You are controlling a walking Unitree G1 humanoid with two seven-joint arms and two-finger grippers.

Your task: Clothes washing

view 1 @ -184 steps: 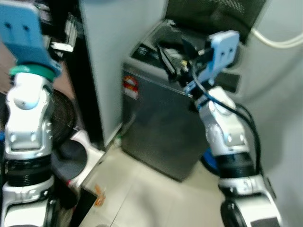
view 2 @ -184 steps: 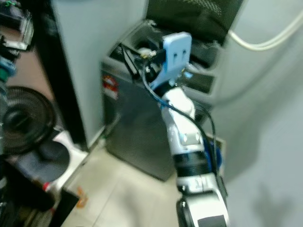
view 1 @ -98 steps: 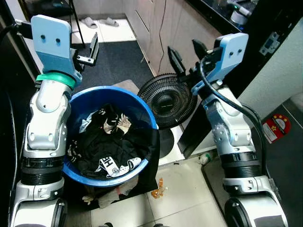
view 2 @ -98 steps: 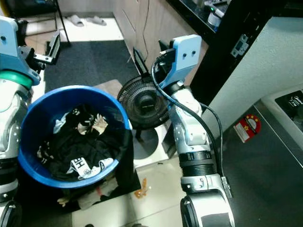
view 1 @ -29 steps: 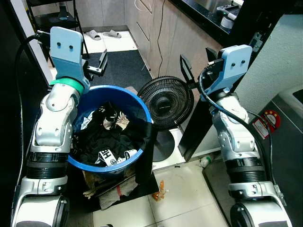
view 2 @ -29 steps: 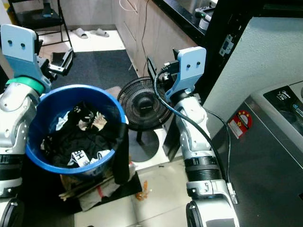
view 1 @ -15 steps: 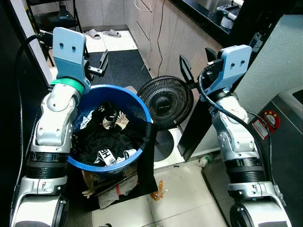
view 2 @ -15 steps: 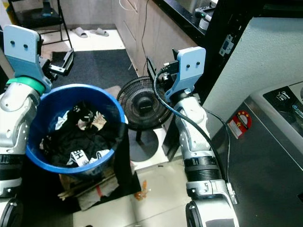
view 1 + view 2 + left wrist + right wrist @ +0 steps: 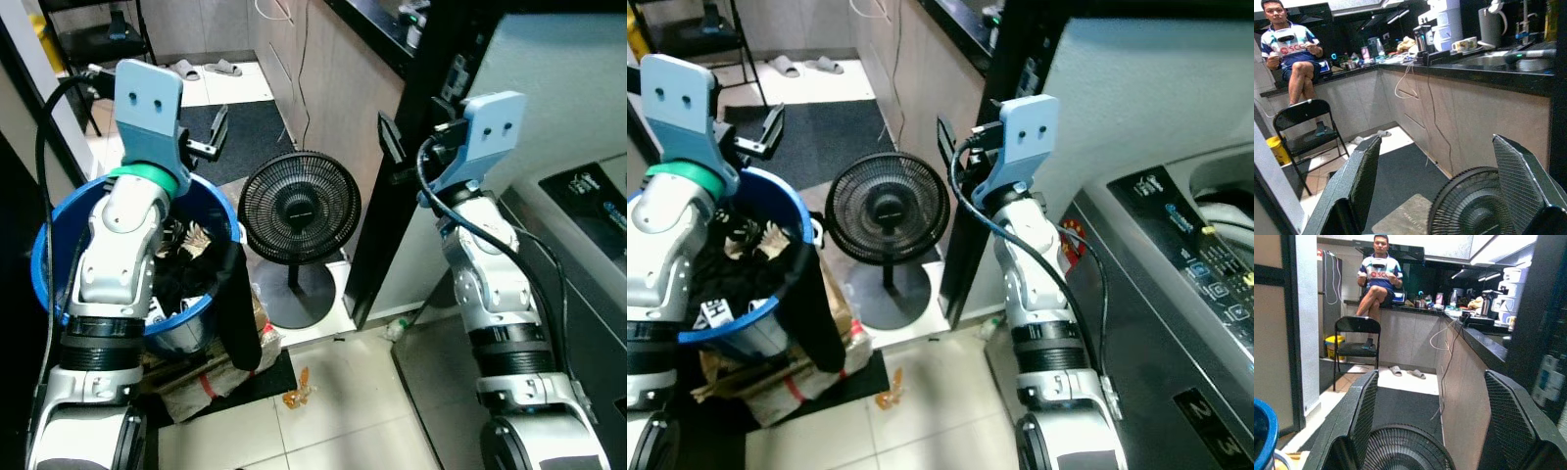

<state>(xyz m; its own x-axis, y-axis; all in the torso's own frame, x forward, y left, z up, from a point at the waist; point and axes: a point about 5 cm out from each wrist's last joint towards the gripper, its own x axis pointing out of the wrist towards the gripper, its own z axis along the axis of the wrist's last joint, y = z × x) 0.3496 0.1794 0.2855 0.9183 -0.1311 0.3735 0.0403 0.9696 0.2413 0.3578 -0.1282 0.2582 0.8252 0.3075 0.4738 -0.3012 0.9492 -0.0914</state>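
1. My left gripper point(image 9: 1449, 191) hangs above the blue laundry basket point(image 9: 44, 264), fingers spread wide and empty.
2. My right gripper point(image 9: 1437, 431) is raised near the black fan point(image 9: 299, 208), fingers likewise apart, holding nothing.
3. Dark clothes point(image 9: 730, 264) fill the basket at my left.
4. The washing machine point(image 9: 1176, 284) stands at my right.

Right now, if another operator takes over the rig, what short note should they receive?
Left gripper: jaws open, empty, raised above the round blue plastic laundry basket.
Right gripper: jaws open, empty, raised beside the black floor fan.
The basket holds dark printed clothes; a black garment hangs over its rim.
The grey top-loading washing machine stands at the robot's right.
Done: nothing is gripped.
Left: lift clothes from the basket and load them into the machine.
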